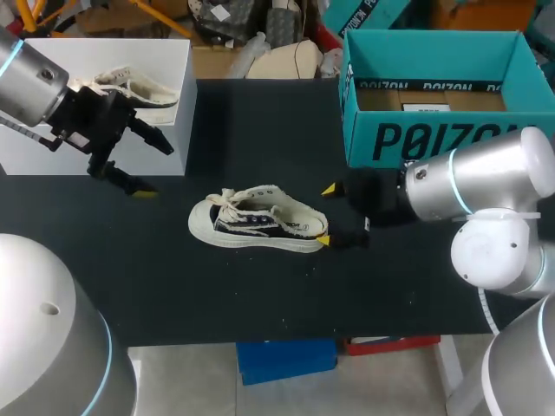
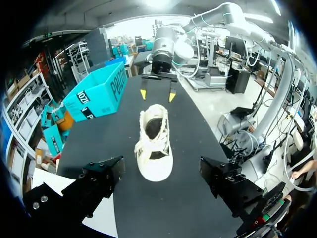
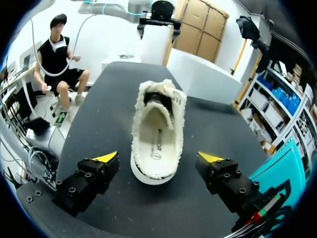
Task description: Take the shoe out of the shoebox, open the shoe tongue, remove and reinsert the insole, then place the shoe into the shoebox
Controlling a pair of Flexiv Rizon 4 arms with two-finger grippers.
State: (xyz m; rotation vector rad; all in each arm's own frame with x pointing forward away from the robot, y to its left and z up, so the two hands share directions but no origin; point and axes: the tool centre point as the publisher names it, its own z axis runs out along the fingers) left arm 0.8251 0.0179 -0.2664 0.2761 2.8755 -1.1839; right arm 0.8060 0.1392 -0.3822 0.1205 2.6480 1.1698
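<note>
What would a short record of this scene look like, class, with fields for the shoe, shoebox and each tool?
shoe: on its sole on the black table, outside the shoebox, insole inside
shoebox: teal, open, at the table's far right
right tool: open, fingers either side of the heel, not gripping
left tool: open, beside the white box, holding nothing

Two shoes (image 1: 257, 221) (image 1: 130, 87), two grippers (image 1: 154, 167) (image 1: 326, 214) — plus one teal shoebox (image 1: 434, 139) and one white box (image 1: 52, 147).
</note>
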